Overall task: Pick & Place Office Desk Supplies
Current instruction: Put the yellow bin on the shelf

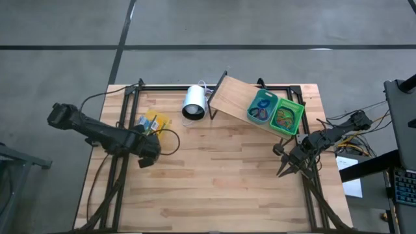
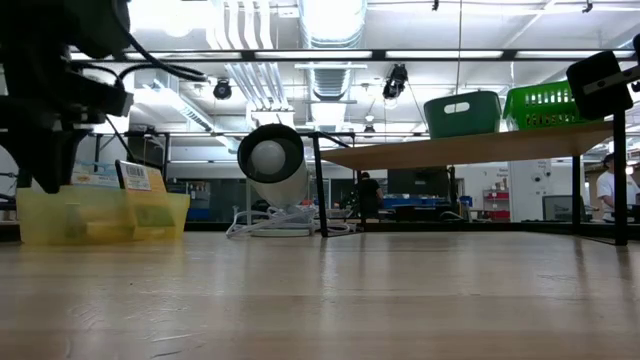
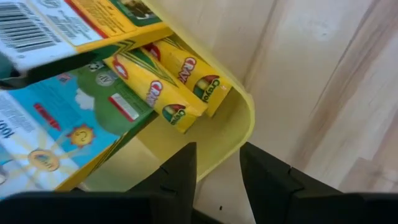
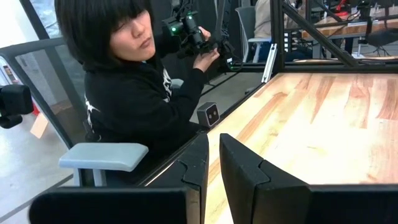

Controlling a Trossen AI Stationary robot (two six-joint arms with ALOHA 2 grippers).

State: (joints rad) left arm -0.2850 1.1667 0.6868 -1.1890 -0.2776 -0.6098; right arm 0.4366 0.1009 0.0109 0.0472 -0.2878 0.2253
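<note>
A yellow tray (image 1: 155, 122) sits at the table's left. It holds two yellow crayon boxes (image 3: 168, 81) and a blue-green packet (image 3: 56, 137). My left gripper (image 3: 217, 180) points steeply down at the tray's near side and is open. One finger stands on each side of the tray's rounded corner wall (image 3: 247, 118). In the low view the same gripper (image 2: 45, 170) reaches down in front of the tray (image 2: 100, 215). My right gripper (image 1: 283, 168) waits level at the table's right, shut and empty (image 4: 214, 162). My left gripper comes at the tray's corner wall (image 3: 217, 163) from above, one finger inside the tray and one outside. I cannot tell whether either finger touches the wall. The tray rests flat on the table.
A slanted wooden board (image 1: 231, 101) at the far right carries a teal bin (image 1: 262, 107) and a green bin (image 1: 286, 117) with coloured loops. A big white cylinder (image 1: 194, 102) lies beside it at the far edge. A seated person (image 4: 124, 93) is beyond the table's edge.
</note>
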